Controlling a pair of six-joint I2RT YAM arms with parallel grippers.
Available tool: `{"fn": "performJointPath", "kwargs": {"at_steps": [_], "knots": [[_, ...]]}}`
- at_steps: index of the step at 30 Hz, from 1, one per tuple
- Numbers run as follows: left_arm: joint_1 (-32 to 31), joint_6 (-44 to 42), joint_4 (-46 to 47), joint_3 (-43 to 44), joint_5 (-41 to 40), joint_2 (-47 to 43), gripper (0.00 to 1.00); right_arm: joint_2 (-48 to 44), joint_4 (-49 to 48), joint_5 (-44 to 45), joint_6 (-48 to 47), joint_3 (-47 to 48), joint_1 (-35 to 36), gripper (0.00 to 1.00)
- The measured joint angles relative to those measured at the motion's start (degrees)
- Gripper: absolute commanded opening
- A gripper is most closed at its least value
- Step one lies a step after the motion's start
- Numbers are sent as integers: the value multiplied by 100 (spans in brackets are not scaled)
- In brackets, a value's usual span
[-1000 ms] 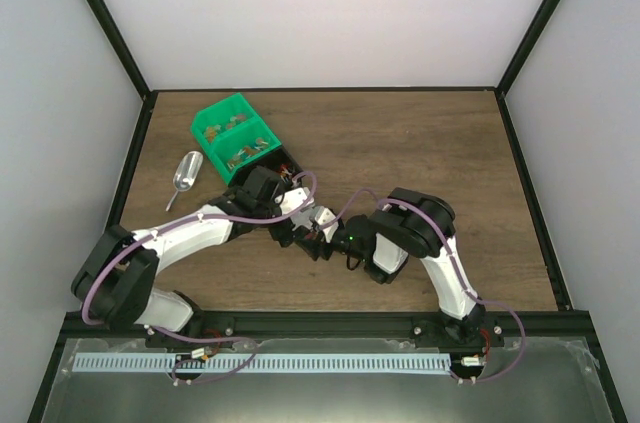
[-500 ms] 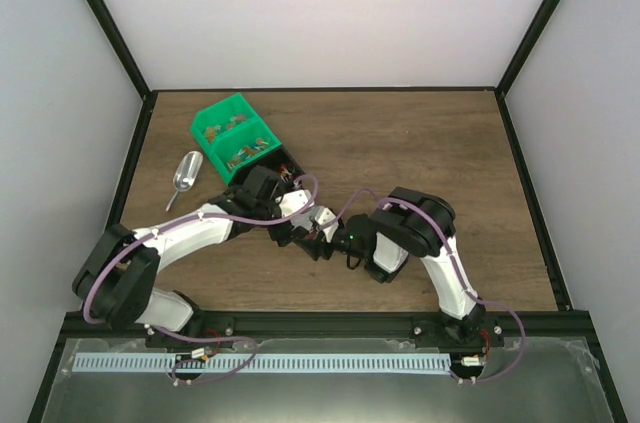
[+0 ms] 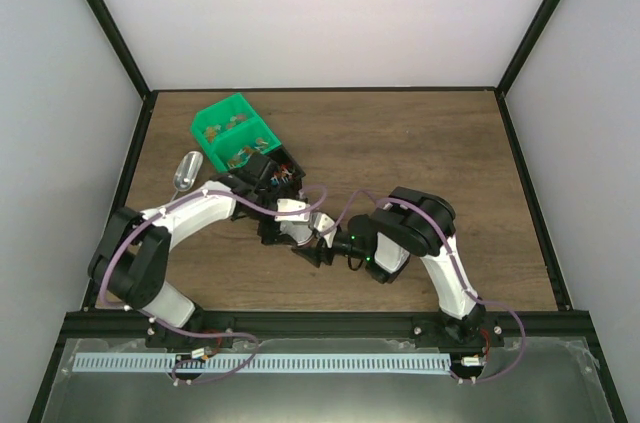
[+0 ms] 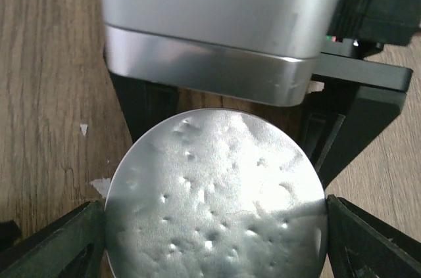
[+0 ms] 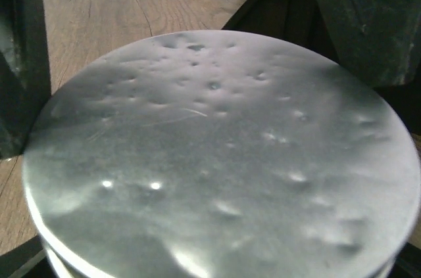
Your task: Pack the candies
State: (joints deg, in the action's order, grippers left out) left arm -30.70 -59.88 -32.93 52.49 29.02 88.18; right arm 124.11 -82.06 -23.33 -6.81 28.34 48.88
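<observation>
Left pincer (image 4: 216, 227) is clamped on a round silver tin (image 4: 217, 186). In the left wrist view its two black fingers (image 4: 62, 242) press against the lid's edge on opposite sides. The lid is dimpled all over, lots of little dents.

Right pincer (image 3: 314, 247) comes at the same tin from the other side. Its dark fingers flank the far edge, under a silver box-shaped housing (image 4: 217, 22), so it looks like it's gripping the tin too. In the right wrist view the lid pretty much fills the frame.

From above, both arms meet over the middle of the bench (image 3: 430, 153), toward the near side, and they hide the tin there.

The candies (image 3: 284, 175) are in a small black box up against the near-right end of the green bin (image 3: 222, 131), just past the left arm's wrist, tiny mixed-colour bits. The green bin holds duller brownish pieces. A metal scoop (image 3: 186, 171) lies left of the bin.
</observation>
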Motion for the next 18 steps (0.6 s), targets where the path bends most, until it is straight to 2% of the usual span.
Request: {"fn": "performJointPath", "kwargs": {"at_steps": [5,8,11,14,18], "knots": [[31,-546,-350,245,50,168,99,0,0,-59,-2,0,0,75],[140,-492,-433,227,46,155,100,2,2,-90,15,4,24,75],[328,-271,-402,2,35,-146,100,2,-11,-92,101,15,33,75],[450,186,-190,-459,-68,-859,100,4,-35,-44,184,15,57,75],[433,1204,258,-774,-247,-1510,100,4,-42,177,295,33,101,75]]}}
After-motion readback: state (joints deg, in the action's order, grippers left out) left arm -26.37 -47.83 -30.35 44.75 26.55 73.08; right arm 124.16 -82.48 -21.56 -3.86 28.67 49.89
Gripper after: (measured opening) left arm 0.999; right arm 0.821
